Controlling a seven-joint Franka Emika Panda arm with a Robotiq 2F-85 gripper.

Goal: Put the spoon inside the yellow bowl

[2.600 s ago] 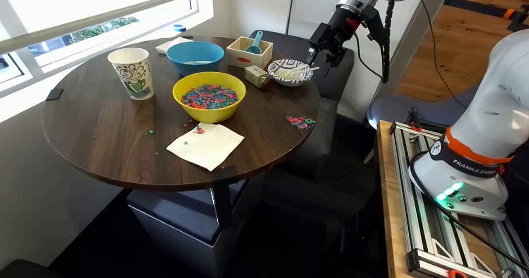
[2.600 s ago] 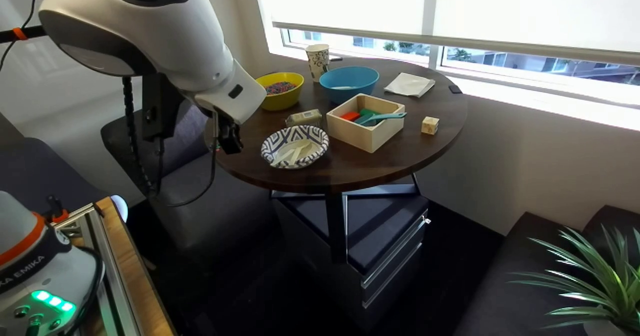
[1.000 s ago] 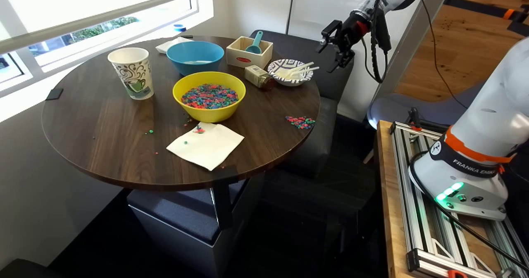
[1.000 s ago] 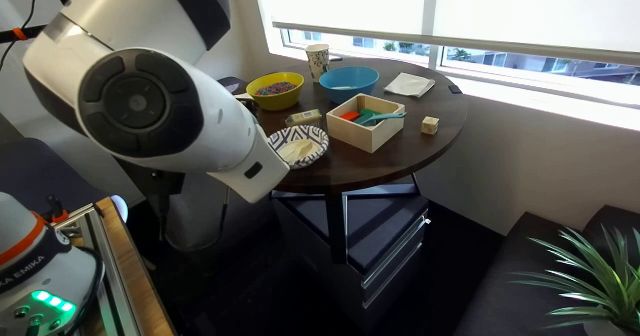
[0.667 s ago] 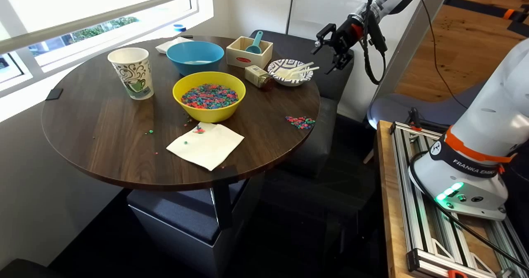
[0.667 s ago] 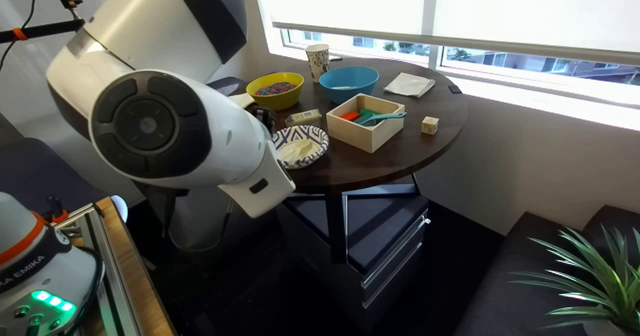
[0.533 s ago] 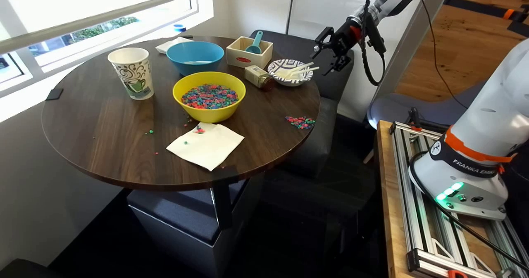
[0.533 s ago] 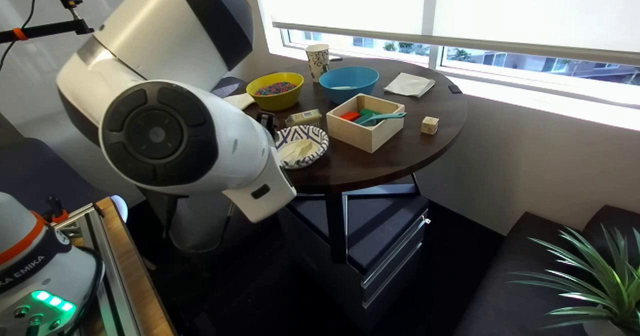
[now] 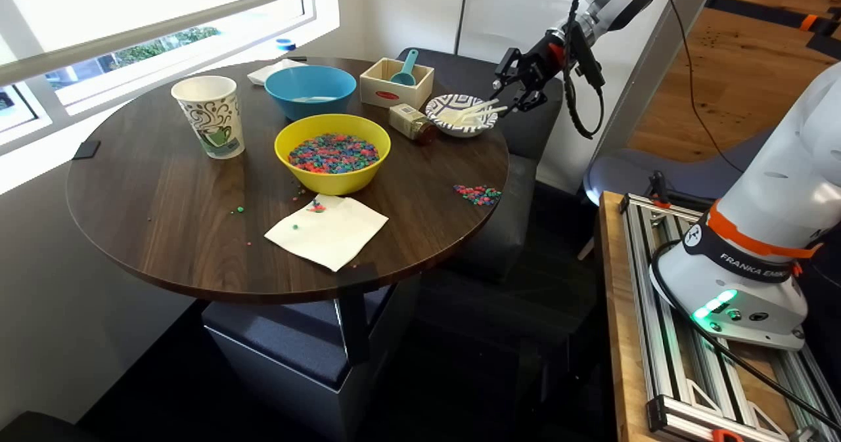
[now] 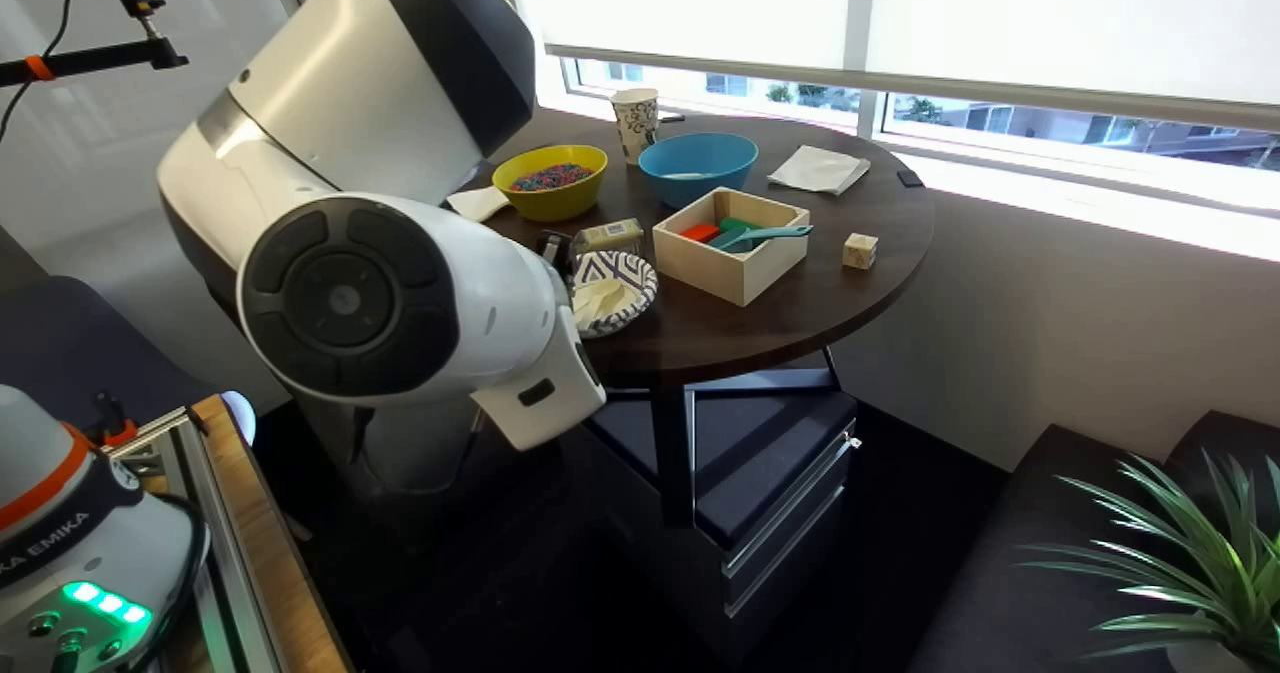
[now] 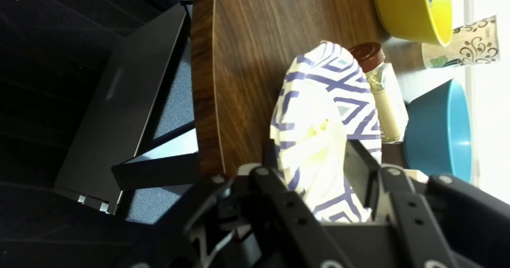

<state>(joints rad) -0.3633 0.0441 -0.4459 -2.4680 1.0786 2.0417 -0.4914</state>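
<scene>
Yellow bowl is sitting on the dark wood tabletop with a load of little multicoloured bits in it. As for the pale spoons, they're lying in a patterned paper bowl near the edge, handles poking past the rim, overlapping so I can't make each one out. Claw is right at that paper bowl, fingers parted with a decent gap; from the wrist view the spoons show between them, can't tell if it's touching any. Jar with a red-brown cap lies on its side between those two bowls. Blue bowl is near a wooden box with a teal scoop in it.
</scene>
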